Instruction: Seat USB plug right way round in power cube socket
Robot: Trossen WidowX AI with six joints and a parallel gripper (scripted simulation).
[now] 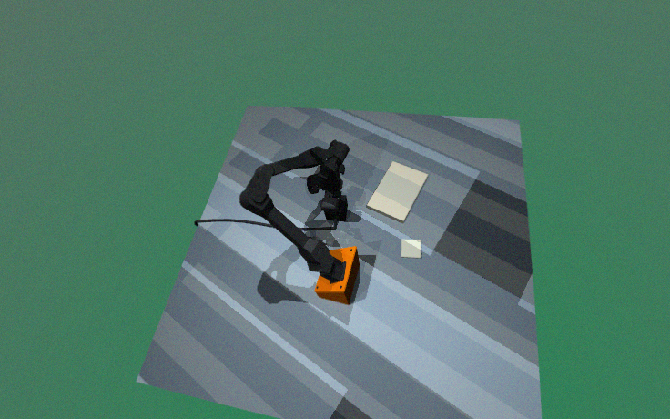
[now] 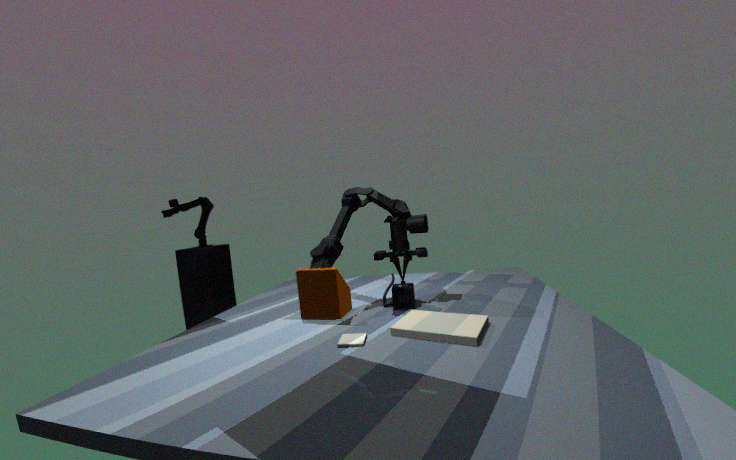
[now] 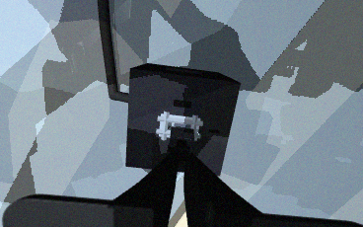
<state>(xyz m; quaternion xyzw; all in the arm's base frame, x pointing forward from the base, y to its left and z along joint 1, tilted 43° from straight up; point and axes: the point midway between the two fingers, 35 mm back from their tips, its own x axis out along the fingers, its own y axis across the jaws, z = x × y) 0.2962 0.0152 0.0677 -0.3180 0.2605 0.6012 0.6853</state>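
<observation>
The black power cube [image 1: 340,213] [image 2: 403,297] [image 3: 148,99] stands on the table under the arm. A light socket outline [image 3: 179,119] shows on its top face in the wrist view. My gripper [image 2: 402,279] [image 3: 181,159] points down over the cube, its fingers together. It is shut on the dark USB plug, right above the socket. The plug is mostly hidden by the fingertips; its depth in the socket and which way round it is cannot be told.
A black cable [image 1: 237,220] [image 3: 109,69] runs from the cube's side. A cream slab [image 1: 397,190] [image 2: 439,325] and a small cream square [image 1: 411,248] [image 2: 352,340] lie nearby. The orange arm base [image 1: 353,274] [image 2: 317,294] stands close. Another arm on a black pedestal [image 2: 205,282] stands behind the table.
</observation>
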